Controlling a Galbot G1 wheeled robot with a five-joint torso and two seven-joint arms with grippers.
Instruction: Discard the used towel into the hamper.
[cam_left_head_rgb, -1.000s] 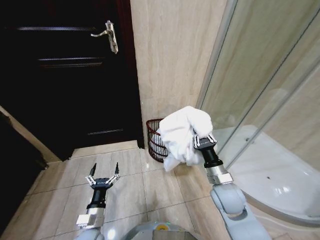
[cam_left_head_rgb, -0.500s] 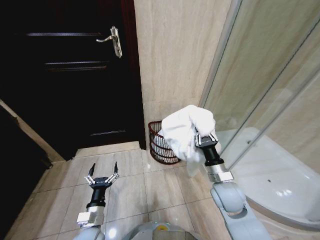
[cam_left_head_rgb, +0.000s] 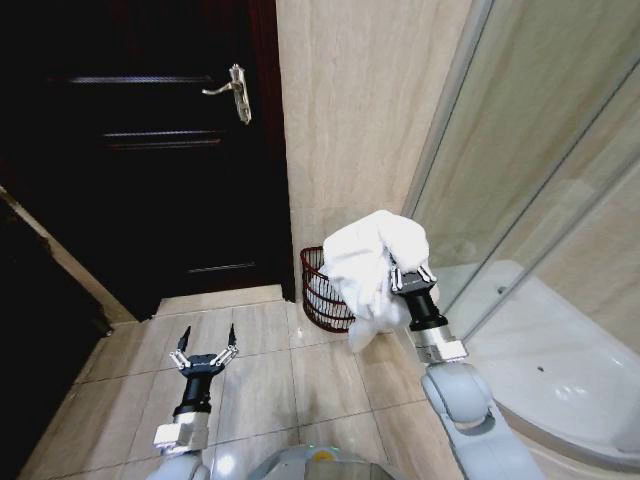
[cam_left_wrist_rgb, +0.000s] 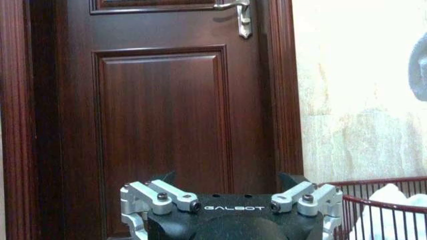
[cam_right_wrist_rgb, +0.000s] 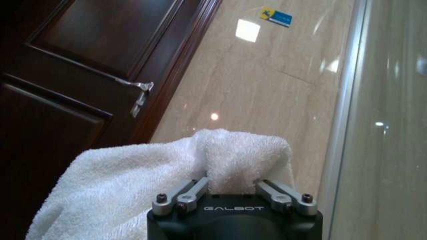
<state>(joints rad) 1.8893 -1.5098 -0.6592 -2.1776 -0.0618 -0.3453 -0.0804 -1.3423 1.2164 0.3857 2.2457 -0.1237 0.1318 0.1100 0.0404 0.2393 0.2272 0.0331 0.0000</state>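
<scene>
item one, nearest: we are seeing the left gripper idling low over the tiled floor, fingers spread wide and grasping nothing. item two: we are seeing the right gripper raised beside the glass shower screen, clenched on the bunched white towel, which is hanging down in front of the hamper. item three: the hamper is standing on the floor against the beige wall, just beside the dark wooden door with its metal handle.
</scene>
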